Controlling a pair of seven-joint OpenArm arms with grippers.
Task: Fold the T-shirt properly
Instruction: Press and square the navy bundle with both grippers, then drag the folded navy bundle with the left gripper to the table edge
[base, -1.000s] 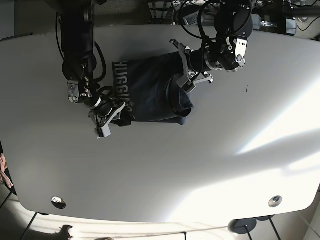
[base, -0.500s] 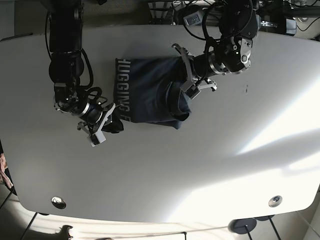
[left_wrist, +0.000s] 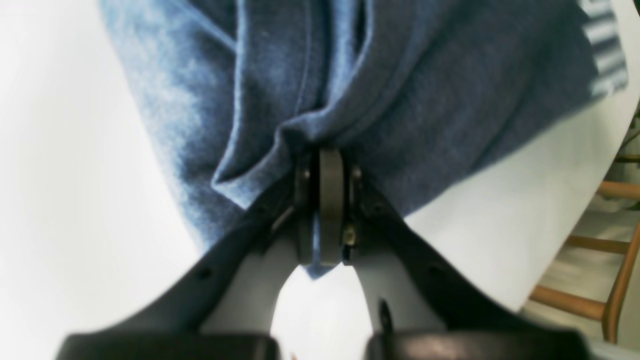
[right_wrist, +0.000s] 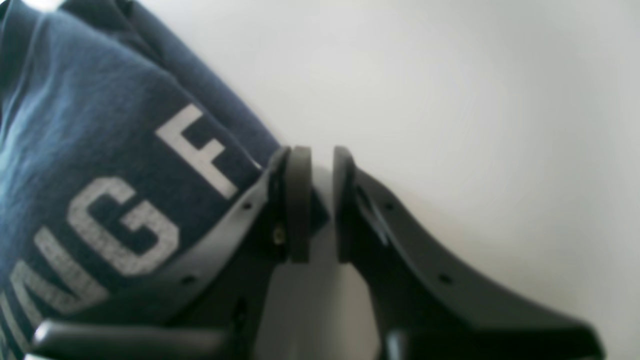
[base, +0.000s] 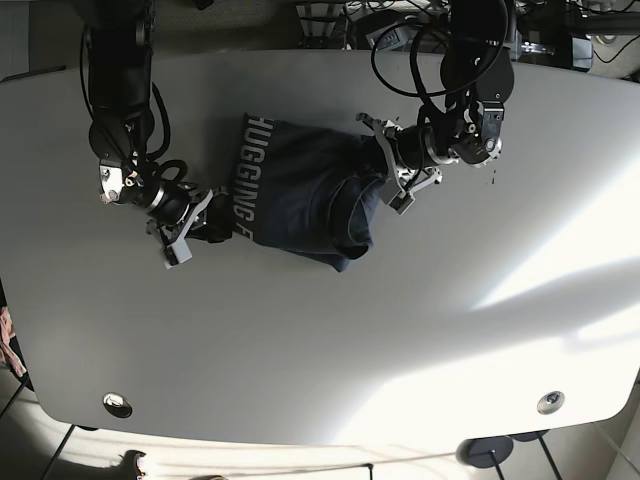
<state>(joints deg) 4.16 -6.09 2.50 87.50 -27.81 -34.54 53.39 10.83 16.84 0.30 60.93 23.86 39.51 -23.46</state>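
The dark navy T-shirt (base: 300, 195) with white lettering lies bunched at the middle of the white table (base: 320, 340). My left gripper (base: 392, 178) is shut on a raised fold at the shirt's right side; in the left wrist view the T-shirt (left_wrist: 350, 75) gathers into the closed gripper (left_wrist: 326, 160). My right gripper (base: 192, 226) is at the shirt's left corner. In the right wrist view the T-shirt (right_wrist: 100, 150) runs behind one finger, and a dark corner sits in the narrow gap of the gripper (right_wrist: 316, 172).
The right arm (base: 115, 90) comes down from the back left and the left arm (base: 480, 70) from the back right, with cables behind it. A wooden chair (left_wrist: 615, 235) stands past the table edge. Bolt caps (base: 117, 404) mark the table's front corners.
My right gripper has moved left and slightly up, and my left gripper has moved right. The T-shirt between them has turned, its lettering now slanted.
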